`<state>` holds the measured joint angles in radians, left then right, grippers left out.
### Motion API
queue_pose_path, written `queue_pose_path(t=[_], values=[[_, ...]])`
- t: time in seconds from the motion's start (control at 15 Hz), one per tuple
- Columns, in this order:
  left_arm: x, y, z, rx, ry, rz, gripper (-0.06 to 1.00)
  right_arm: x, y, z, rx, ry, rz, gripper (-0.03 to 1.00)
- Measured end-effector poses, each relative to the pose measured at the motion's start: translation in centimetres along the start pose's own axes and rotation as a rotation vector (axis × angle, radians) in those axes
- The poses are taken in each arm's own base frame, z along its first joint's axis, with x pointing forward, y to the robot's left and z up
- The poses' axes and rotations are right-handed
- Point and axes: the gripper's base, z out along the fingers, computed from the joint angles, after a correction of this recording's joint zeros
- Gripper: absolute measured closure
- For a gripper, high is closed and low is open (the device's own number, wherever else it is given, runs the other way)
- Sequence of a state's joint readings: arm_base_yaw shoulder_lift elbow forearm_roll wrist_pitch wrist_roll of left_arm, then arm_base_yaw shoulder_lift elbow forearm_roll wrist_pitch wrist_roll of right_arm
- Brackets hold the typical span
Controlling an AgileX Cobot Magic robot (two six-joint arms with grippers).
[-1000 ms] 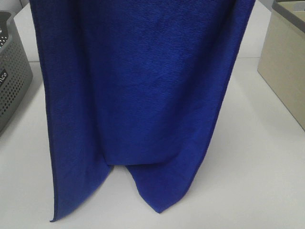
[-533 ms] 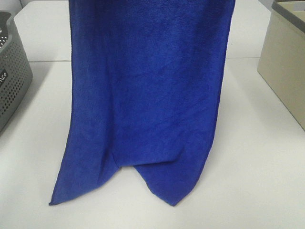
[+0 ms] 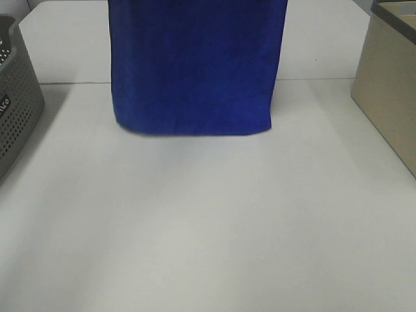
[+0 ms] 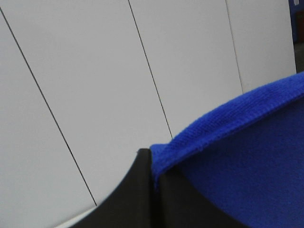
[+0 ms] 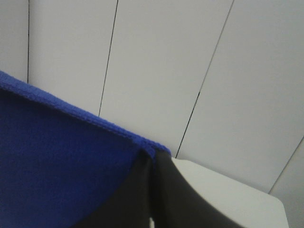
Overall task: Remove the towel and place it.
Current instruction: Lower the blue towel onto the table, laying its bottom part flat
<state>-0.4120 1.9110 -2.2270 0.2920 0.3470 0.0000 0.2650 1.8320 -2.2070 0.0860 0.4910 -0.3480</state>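
Hanging from both end effectors, the large deep-blue plush microfibre towel (image 3: 195, 71) was held up as a flat sheet over the far part of the white bench (image 3: 208, 227), with its lower hem level and straight. Whether that hem touched the bench could not be determined.

The left end effector (image 4: 151, 166) was clenched on one upper corner of the towel, its black jaws pressed together with the stitched edge pinched between them. The right end effector (image 5: 153, 164) was clenched likewise on the other upper corner.

A grey perforated plastic basket (image 3: 16, 97) stood at the bench's left edge and a beige rectangular bin (image 3: 390, 84) at its right, both apart from the towel.

Assessment: removal appeared complete, since both arms carried the towel. Placement remained outstanding, namely lowering, laying down and releasing. The intended destination was not evident.
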Motion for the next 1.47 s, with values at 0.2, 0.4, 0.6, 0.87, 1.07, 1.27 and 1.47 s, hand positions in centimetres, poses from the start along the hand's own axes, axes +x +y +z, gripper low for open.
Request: queue_pose_path(t=[0.2, 0.4, 0.6, 0.87, 1.07, 1.27, 1.47], values=[[0.2, 0.2, 0.1, -0.013, 0.021, 0.028, 0.94, 0.4, 0.2, 0.8, -0.023, 0.022, -0.001, 0.95], [2.1, -0.1, 0.4, 0.006, 0.178, -0.001, 0.94, 3.2, 1.0, 1.9, -0.089, 0.208, -0.012, 0.95], [4.3, -0.8, -0.2, 0.068, 0.423, -0.039, 0.94, 5.8, 1.9, 1.8, -0.171, 0.424, -0.009, 0.95], [5.4, -1.3, -1.0, 0.111, 0.577, -0.043, 0.94, 7.2, 2.6, 0.7, -0.257, 0.593, 0.008, 0.95], [4.2, -1.1, -2.9, 0.141, 0.639, -0.075, 0.94, 5.5, 2.6, -2.4, -0.3, 0.625, 0.017, 0.95], [0.3, -0.4, -7.4, 0.194, 0.635, -0.133, 0.94, 1.6, 2.3, -7.8, -0.313, 0.526, 0.055, 0.95], [-2.1, 0.2, -10.2, 0.219, 0.601, -0.177, 0.94, -0.6, 2.4, -11.1, -0.332, 0.44, 0.07, 0.95]])
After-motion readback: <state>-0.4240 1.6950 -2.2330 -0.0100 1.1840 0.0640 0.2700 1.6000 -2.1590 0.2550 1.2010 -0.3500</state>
